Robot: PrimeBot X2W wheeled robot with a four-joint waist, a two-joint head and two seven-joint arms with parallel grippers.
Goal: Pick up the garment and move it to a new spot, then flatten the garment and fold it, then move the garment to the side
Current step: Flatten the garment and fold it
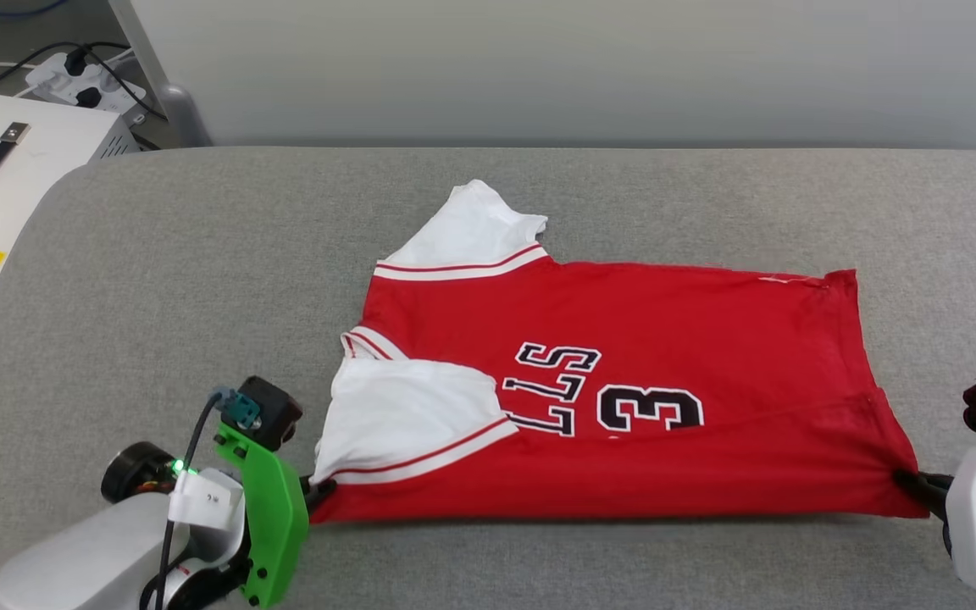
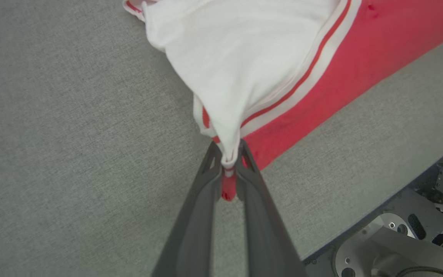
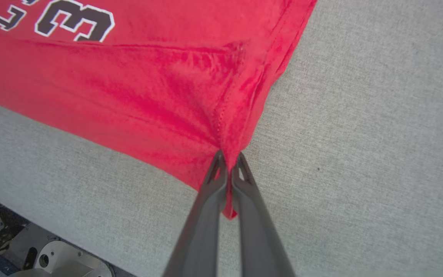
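Left gripper (image 2: 227, 156): fingers clamped on the near sleeve-side corner of the red number-3 jersey (image 1: 623, 339). Right gripper (image 3: 229, 161): fingers pinched shut on the near hem corner. The jersey lies with its near side folded over the front, print up, mid-way across the grey padded surface (image 1: 158, 254) (far sleeve rumpled). Step, as judged: pulling the folded near edge straight. Next, both corners must be let go. Both arms reach in low from the near side.

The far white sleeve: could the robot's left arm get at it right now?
Probably not at once: the left tool is clamped on a near corner of the jersey. Nothing lies over the far sleeve itself.
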